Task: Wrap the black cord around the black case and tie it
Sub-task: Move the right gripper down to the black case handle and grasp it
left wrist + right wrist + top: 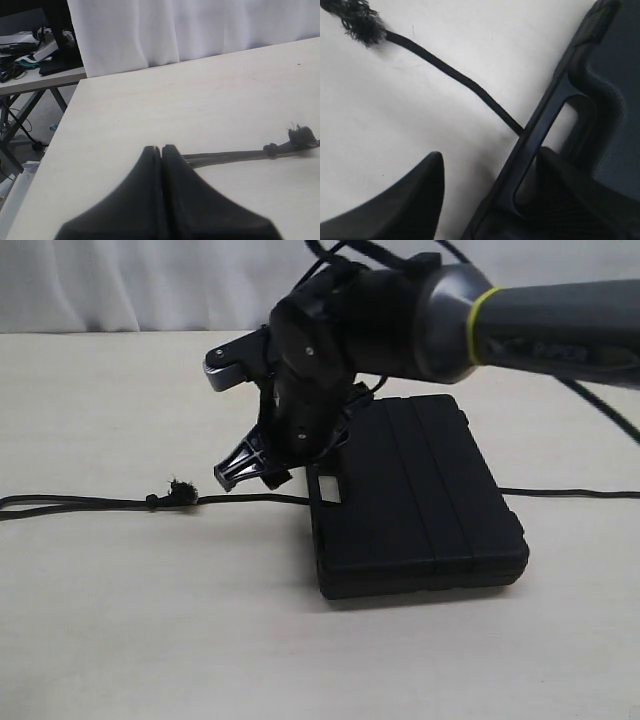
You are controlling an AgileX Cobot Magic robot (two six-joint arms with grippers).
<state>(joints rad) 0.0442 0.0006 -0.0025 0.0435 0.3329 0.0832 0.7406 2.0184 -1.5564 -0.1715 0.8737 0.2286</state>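
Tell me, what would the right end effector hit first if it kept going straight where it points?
Probably the handle of the black case, between the open fingers of the right end effector; depth is unclear.

Right arm (540,330) reaches in from the right, wrist pitched down. Right gripper (250,478) points downward, jaws spread wide. Left gripper (161,152) jaws pressed together.
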